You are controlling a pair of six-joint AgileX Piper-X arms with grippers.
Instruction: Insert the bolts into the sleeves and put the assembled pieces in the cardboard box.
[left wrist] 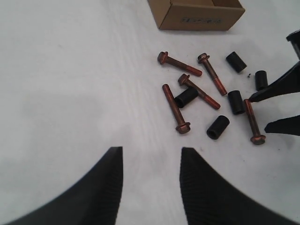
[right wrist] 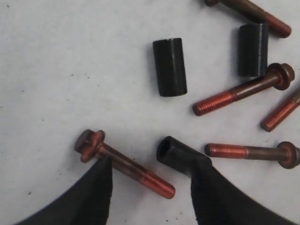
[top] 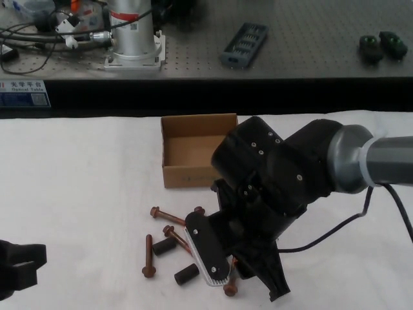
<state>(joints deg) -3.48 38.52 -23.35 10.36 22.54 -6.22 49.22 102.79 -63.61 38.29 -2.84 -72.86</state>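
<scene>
Now R pincer [right wrist: 151, 168] apart over a bolt [right wrist: 126, 165]; L pincer [left wrist: 150, 157] apart too.

The white bench [top: 77, 194] carries a cardboard box [top: 187, 174] — plus loose bolts [left wrist: 174, 108] and sleeves [left wrist: 218, 127].

Coppery metal bolts [right wrist: 239, 91], matt black sleeves [right wrist: 169, 66] (smooth), plain cardboard box [left wrist: 201, 21]

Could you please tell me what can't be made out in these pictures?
- High view: the right arm hides some bolts, sleeves and a box corner.
- Left wrist view: the top edge cuts the box; inside unseen.
- Right wrist view: a finger hides part of one sleeve.
</scene>
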